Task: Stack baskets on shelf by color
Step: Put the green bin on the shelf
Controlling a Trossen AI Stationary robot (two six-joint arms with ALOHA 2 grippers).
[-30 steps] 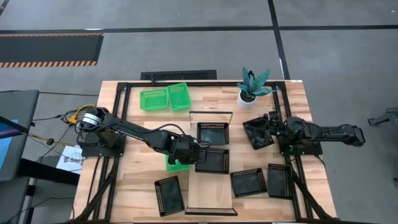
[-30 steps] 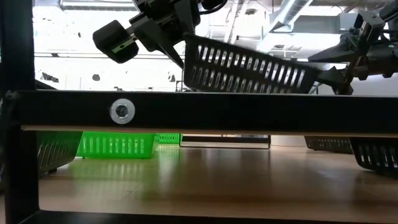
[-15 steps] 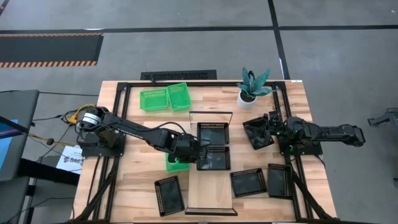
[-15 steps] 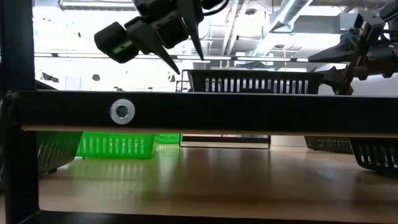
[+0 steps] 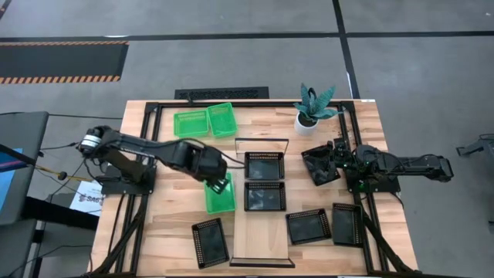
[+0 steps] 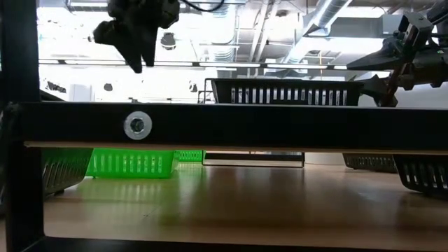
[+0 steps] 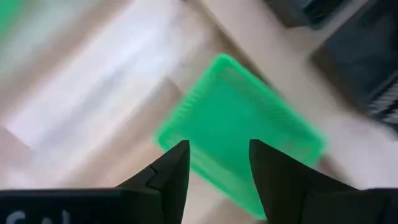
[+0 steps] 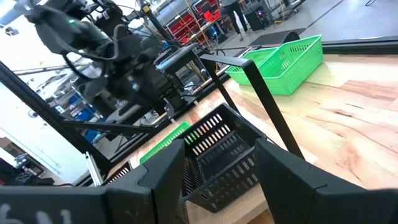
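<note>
left gripper hovers with its fingers spread and empty over the green basket, which sits beside the shelf near mid-worktop. Looks light, stiff plastic, so pinch one mesh wall at the rim. Right gripper waits fingers apart by the right edge

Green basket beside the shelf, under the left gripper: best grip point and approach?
Take the green basket by a thin rim wall, probably the shelf-facing long edge, coming straight down. It lies flat and open-topped beside the shelf, and the left gripper hangs above it, fingers open.
</note>
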